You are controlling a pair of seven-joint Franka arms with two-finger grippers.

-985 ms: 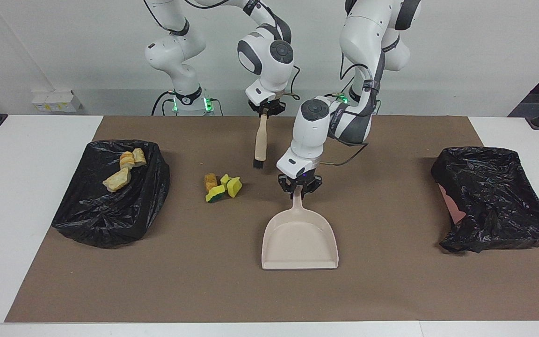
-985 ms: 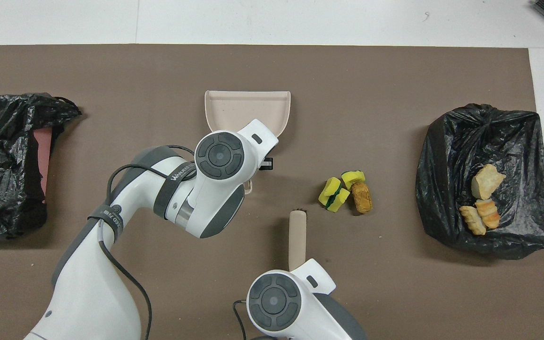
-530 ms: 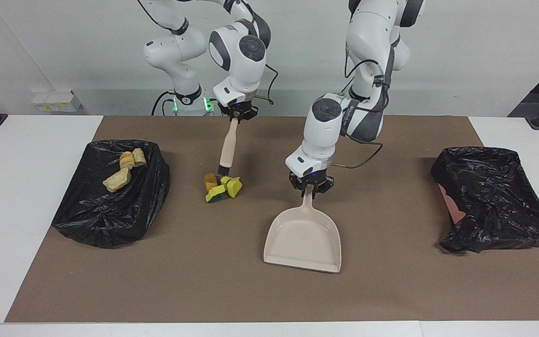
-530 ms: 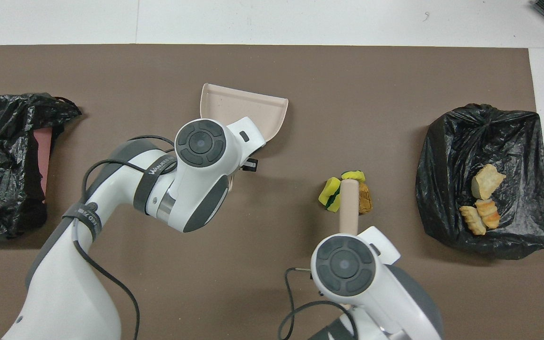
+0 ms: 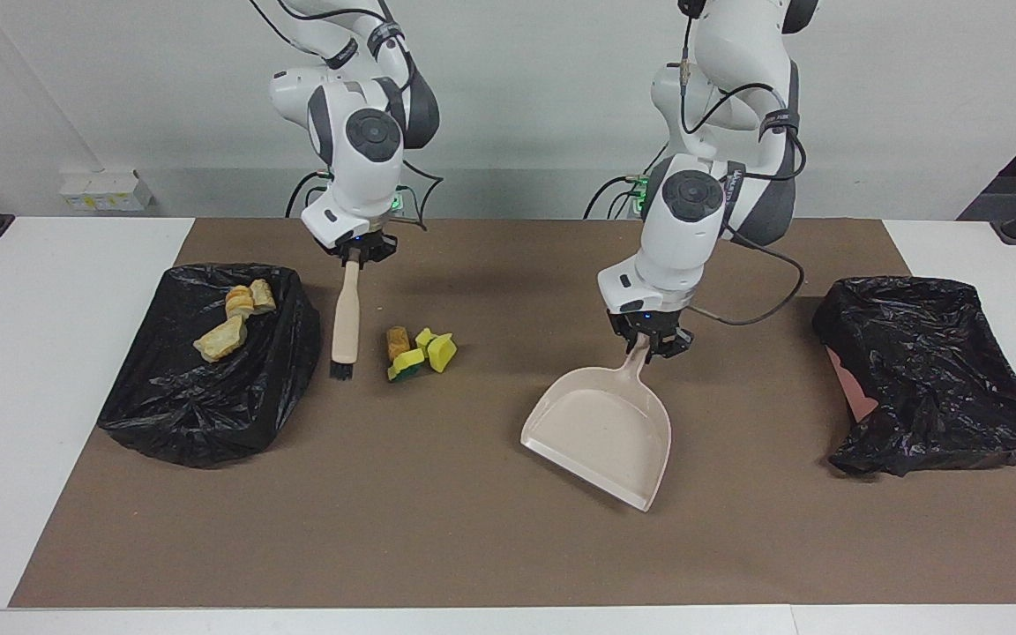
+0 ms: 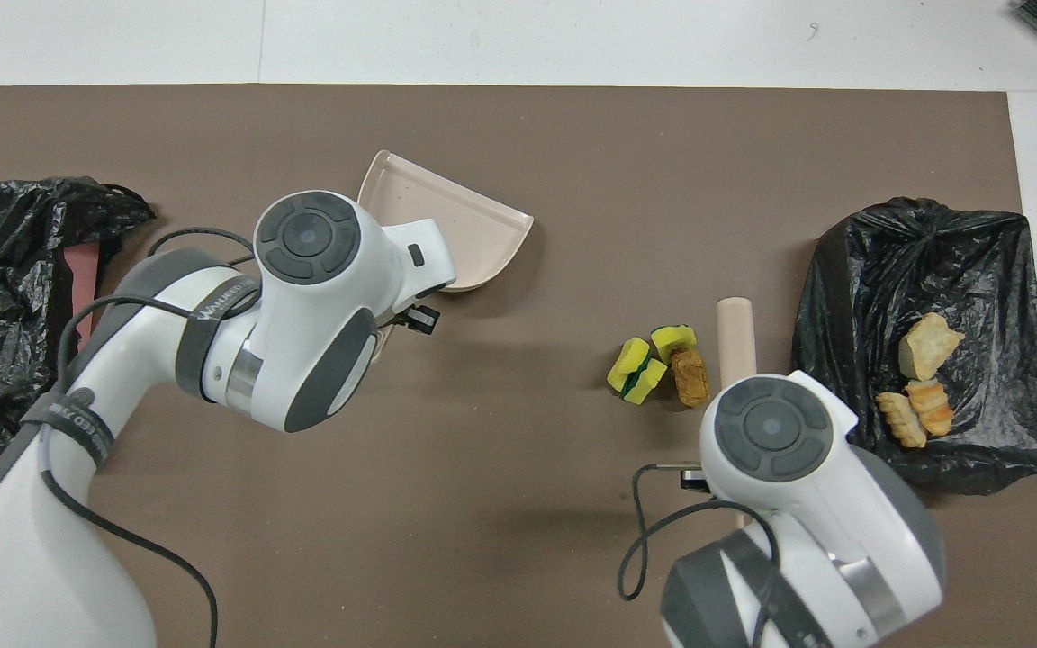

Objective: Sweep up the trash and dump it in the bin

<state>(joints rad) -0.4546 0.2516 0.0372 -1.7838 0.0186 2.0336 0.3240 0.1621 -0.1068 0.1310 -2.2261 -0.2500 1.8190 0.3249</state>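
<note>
so the right gripper (image 5: 355,253) has its fingers clamped on the top of the brush (image 5: 346,320) handle. the brush is held roughly level above the brown mat (image 5: 473,547), pointing away from the robots, in the gap between the little pile of loose trash (image 5: 419,351) and the black-bagged bin (image 5: 208,370) at the right arm's end of the tabletop (image 5: 41,397). from the facing view the bristles sit just beside the pile, not touching it as far as i can see.

the loose pile is a brown lump (image 6: 689,377) plus a few yellow-and-green sponge pieces (image 6: 636,369) all bunched together on the mat. three bread-like chunks (image 5: 237,319) are already lying in that bin on the black liner.

the left gripper (image 5: 647,341) has its fingers closed on the handle of the beige dustpan (image 5: 603,435). the pan is turned at a slant with its open lip facing away from the robots, well apart from the pile, toward the left arm's end. can't tell whether it's lying flat on the mat or just off it.

there's a second black-bagged bin (image 5: 931,370) at the left arm's end of the tabletop, a bit of pink showing at its edge.
</note>
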